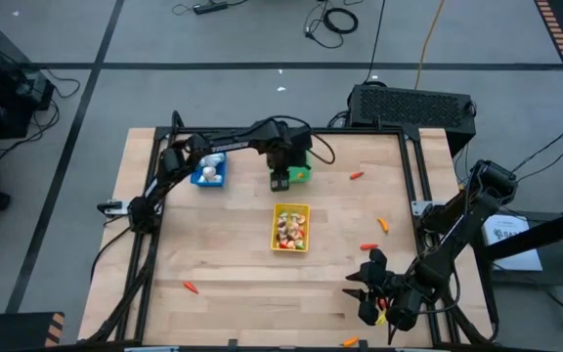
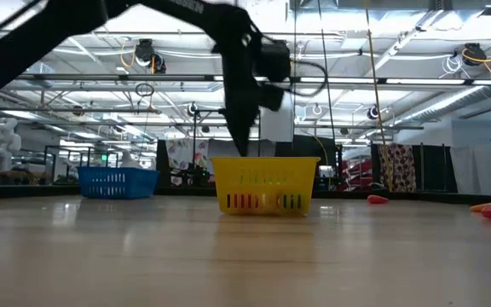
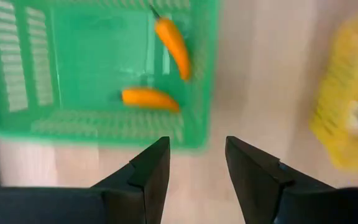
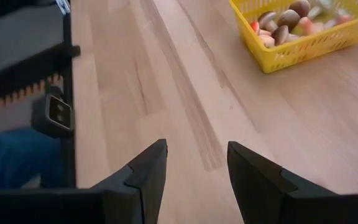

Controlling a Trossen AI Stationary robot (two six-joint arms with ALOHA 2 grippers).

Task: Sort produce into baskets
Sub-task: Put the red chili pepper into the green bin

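Observation:
Three baskets stand on the wooden table: a blue one (image 1: 209, 172) with white bulbs, a green one (image 1: 301, 173) and a yellow one (image 1: 290, 227) full of mixed produce. My left gripper (image 1: 280, 181) points down beside the green basket (image 3: 98, 68), open and with nothing between its fingers (image 3: 197, 146). Two orange chili peppers (image 3: 174, 46) (image 3: 149, 98) lie on that basket's floor. My right gripper (image 1: 365, 284) hangs open and free (image 4: 197, 149) over the near right of the table. Loose orange peppers lie on the wood (image 1: 357, 176) (image 1: 382, 224) (image 1: 368, 247).
More orange peppers lie at the near left (image 1: 192, 286) and by the near edge (image 1: 350, 342). A black box (image 1: 413, 103) stands beyond the far right corner. Bare wood spreads between the yellow basket (image 4: 303, 31) and the near edge.

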